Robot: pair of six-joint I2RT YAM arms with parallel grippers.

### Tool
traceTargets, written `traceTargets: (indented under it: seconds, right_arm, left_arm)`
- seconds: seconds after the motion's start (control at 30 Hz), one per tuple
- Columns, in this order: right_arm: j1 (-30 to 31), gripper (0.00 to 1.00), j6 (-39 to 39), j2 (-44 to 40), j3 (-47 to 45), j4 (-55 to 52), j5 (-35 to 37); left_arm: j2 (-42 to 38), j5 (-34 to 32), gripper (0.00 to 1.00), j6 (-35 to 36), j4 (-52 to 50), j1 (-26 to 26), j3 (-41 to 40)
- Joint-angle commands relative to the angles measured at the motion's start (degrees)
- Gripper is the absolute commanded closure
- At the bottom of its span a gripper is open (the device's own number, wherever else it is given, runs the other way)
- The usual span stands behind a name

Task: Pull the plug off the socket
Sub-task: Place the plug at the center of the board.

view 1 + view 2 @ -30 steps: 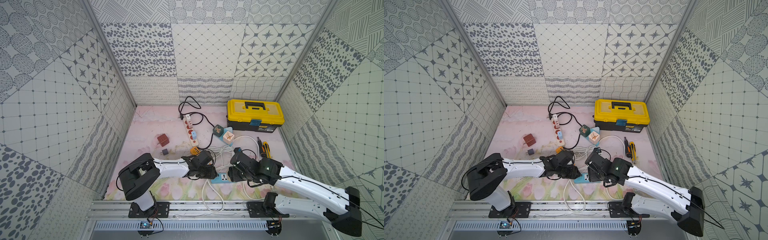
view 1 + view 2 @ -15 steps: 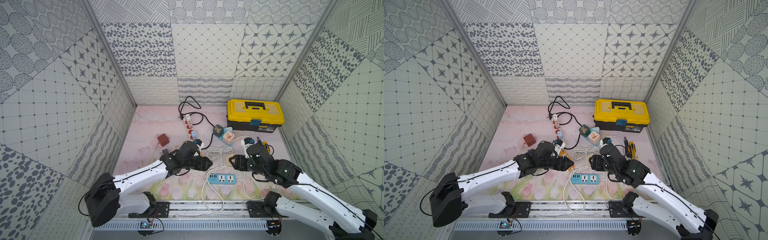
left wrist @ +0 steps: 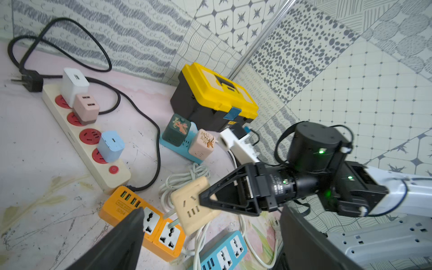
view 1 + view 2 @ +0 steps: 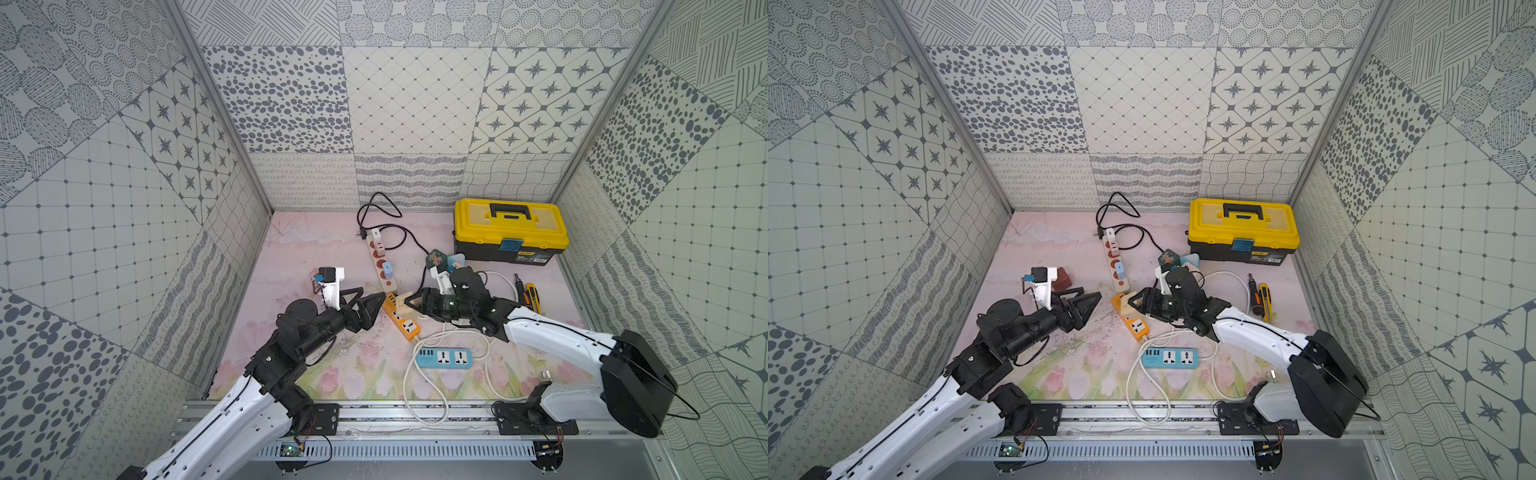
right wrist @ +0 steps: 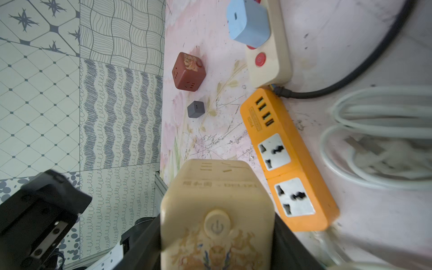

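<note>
Grey-patterned tile walls enclose a pink floral floor

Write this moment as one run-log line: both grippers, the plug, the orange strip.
left gripper: open, by orange strip | right gripper: shut on cream plug | cream plug: out of socket, tilted | sockets: both empty

Ahead of my left hand, jaws spread wide, the orange strip blocks the way. It sits near the tips, not touching. Just past it the cream plug block fills my right hand, so the gap between the hands is tight. On the left hand's wall side I get bare bench, free room except for the brown cube and the small grey cube. The long cream strip with chargers runs away beyond both hands. Under my right arm lie white cable loops and the blue strip. The yellow toolbox stands on the right hand's back-wall side.
</note>
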Motion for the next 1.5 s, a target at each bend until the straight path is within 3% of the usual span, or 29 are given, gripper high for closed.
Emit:
traceTargets:
  seconds: [0.0, 0.3, 0.6, 0.63, 0.77, 0.87, 1.0, 1.03, 1.23, 1.37, 1.47]
  right_arm:
    - [2.2, 0.57, 2.8, 7.5, 6.3, 11.0, -0.3]
    - [7.6, 0.56, 1.5, 27.3, 25.3, 5.0, 1.4]
    - [10.5, 0.52, -1.2, 43.8, 43.6, -3.0, -2.6]
    - [11.0, 0.50, -1.9, 44.9, 45.2, -4.2, -2.9]
    - [11.8, 0.24, -6.5, 46.1, 48.3, -6.8, -4.2]
    - [11.8, 0.14, -11.6, 42.1, 46.2, -8.3, -2.2]
    - [11.8, 0.11, -19.4, 30.7, 37.2, -7.6, 3.0]
    - [11.8, 0.02, -21.3, 27.4, 34.1, -6.6, 4.5]
    - [11.4, 0.01, -32.0, 1.3, 9.3, 2.5, 17.0]
    - [9.3, 0.00, -38.3, -16.1, -7.4, 9.5, 28.2]
    - [3.5, 0.00, -36.2, -24.4, -15.6, 11.7, 27.3]
  left_arm:
    - [-3.6, -2.9, 0.05, 1.8, 3.5, 0.9, -0.3]
    - [-4.7, -3.5, 0.06, 1.2, 3.7, 0.9, -1.4]
    - [-6.9, -3.9, 0.06, 0.6, 3.2, 0.9, -2.0]
    - [-7.0, -3.8, 0.06, 0.6, 3.0, 0.9, -1.9]
    - [-7.6, -2.8, 0.06, 0.0, 2.2, 0.9, -1.8]
    - [-8.1, -1.6, 0.07, -0.2, 2.4, 0.9, -1.8]
    - [-7.8, 0.6, 0.07, -1.1, 4.8, 0.9, -2.4]
    - [-7.6, 1.2, 0.07, -1.3, 5.6, 0.9, -2.6]
    - [-1.9, 5.7, 0.08, -3.9, 13.5, 1.0, -4.0]
    - [7.3, 8.6, 0.08, -8.6, 22.6, 0.9, -6.3]
    - [15.7, 11.0, 0.08, -10.4, 23.3, 0.9, -3.9]
